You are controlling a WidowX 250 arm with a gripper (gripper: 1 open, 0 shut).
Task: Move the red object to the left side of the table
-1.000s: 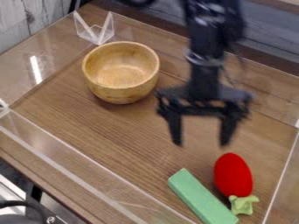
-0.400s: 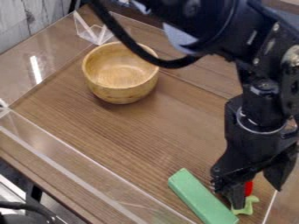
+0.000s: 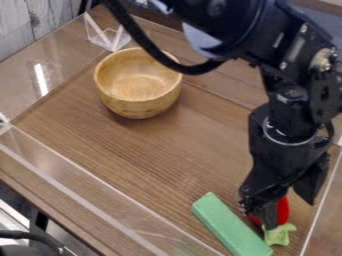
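Note:
The red object (image 3: 279,213) lies near the front right corner of the table (image 3: 120,150), mostly hidden behind my arm. Only a sliver of red and its light green leafy tuft (image 3: 281,235) show. My gripper (image 3: 273,203) is low over it and open, with a dark finger on each side of the red sliver. Whether the fingers touch it I cannot tell.
A flat green rectangular block (image 3: 229,227) lies just left of the red object, close to the front wall. A wooden bowl (image 3: 138,80) stands at the back left. Low clear acrylic walls (image 3: 80,190) edge the tabletop.
My arm has swung from the table's middle to the front right corner and come down over the red object, covering most of it. The jaws have stayed open.

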